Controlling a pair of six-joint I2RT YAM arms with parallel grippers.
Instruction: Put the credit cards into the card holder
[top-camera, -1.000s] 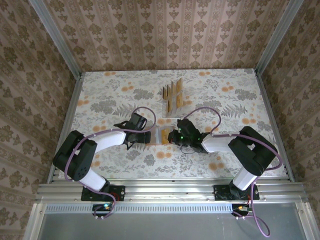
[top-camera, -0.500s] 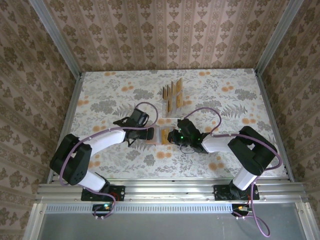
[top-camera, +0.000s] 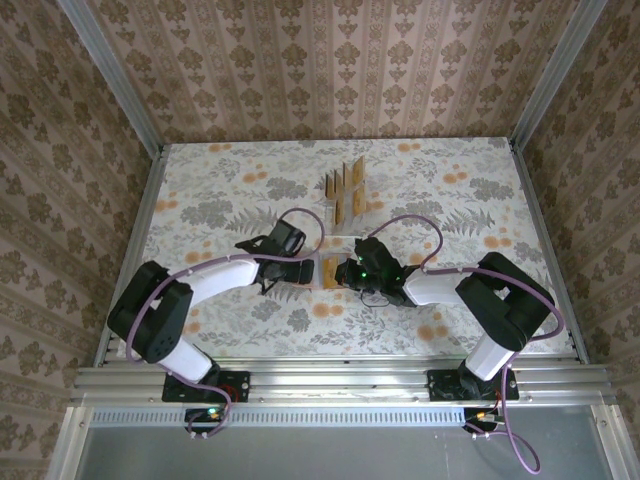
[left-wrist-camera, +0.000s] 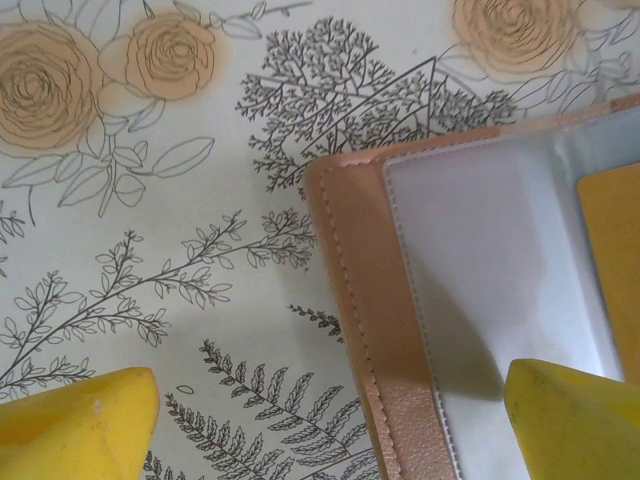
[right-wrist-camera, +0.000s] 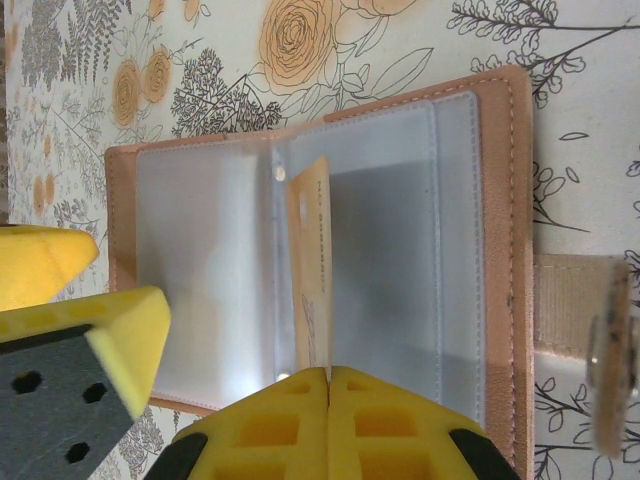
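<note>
I see the card holder (right-wrist-camera: 497, 250) open flat on the tabletop (top-camera: 220, 170), one card (right-wrist-camera: 312, 260) edge-up at its centre fold, my right pincer (right-wrist-camera: 329, 375) pinched shut on that card, my left pincer (left-wrist-camera: 325, 420) spread wide over the holder's outer edge, and more cards (top-camera: 347, 185) upright in the clear stand (top-camera: 336, 220) beyond.

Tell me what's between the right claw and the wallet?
A tan card, pinched by the shut right gripper, stands on edge at the middle fold of the wallet; right wrist view.

On table (top-camera: 220, 180), card holder (right-wrist-camera: 497, 250); one card (right-wrist-camera: 312, 270) apparently inside; other cards (top-camera: 346, 190) behind it.
</note>
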